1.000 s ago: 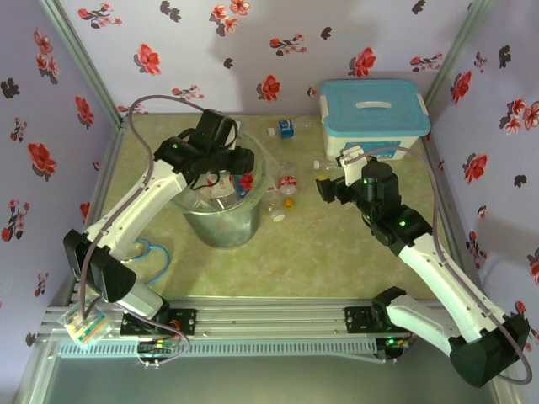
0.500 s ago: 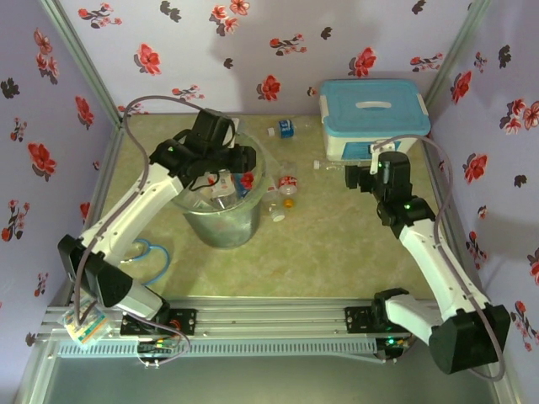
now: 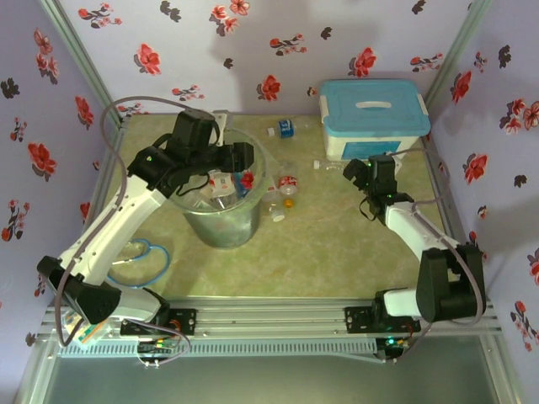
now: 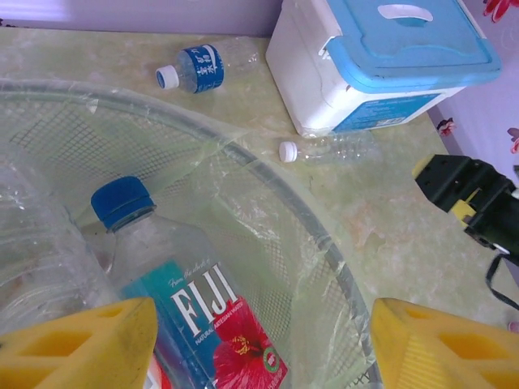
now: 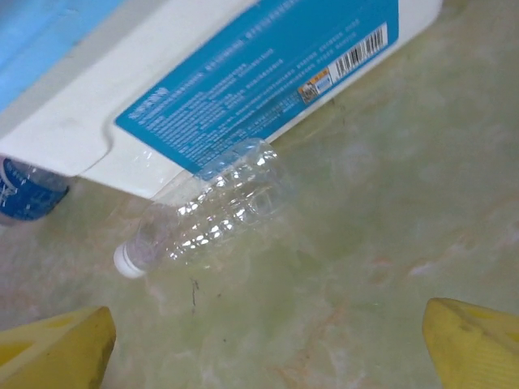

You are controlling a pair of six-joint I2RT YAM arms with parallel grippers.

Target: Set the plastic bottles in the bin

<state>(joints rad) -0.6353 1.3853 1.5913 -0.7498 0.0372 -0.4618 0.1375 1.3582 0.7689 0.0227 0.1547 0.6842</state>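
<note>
Two sets of fingers are spread wide; the left gripper (image 4: 259,348) is held over the bin (image 4: 268,174), where a blue-capped bottle (image 4: 195,300) is lodged; the right gripper (image 5: 268,348) is poised above a clear bottle (image 5: 207,219) laid beside the white box (image 5: 243,89).

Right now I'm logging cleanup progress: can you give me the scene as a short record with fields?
bin: upright, partly filled
Fiji bottle: in the bin, blue cap on
left end effector: open, over the bin, holding nothing
right end effector: open, above the clear bottle, holding nothing
clear bottle: lying on the table beside the box, white cap on
blue-label bottle: lying on the table near the box
task: not finished
</note>
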